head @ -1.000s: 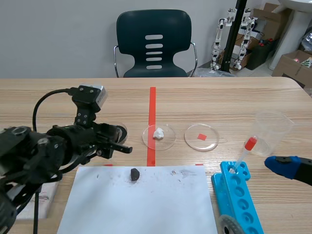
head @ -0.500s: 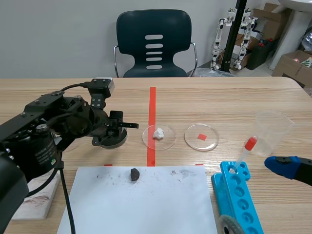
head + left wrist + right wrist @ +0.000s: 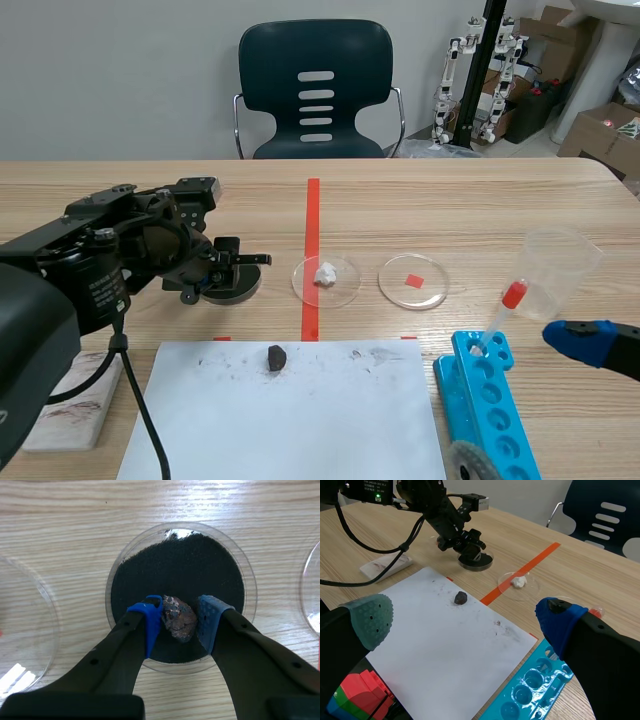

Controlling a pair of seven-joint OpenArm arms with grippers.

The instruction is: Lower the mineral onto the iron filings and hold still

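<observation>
Over the dish (image 3: 116,575) of black filings (image 3: 185,565), the left hand (image 3: 179,612) pinches a small brown rock (image 3: 180,622) by its sides; it looks hard, rough, light, unlikely to slip.

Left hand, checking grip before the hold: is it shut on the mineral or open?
Shut on the mineral: the left hand has its blue pads pressed against both sides, over the iron filings.
</observation>
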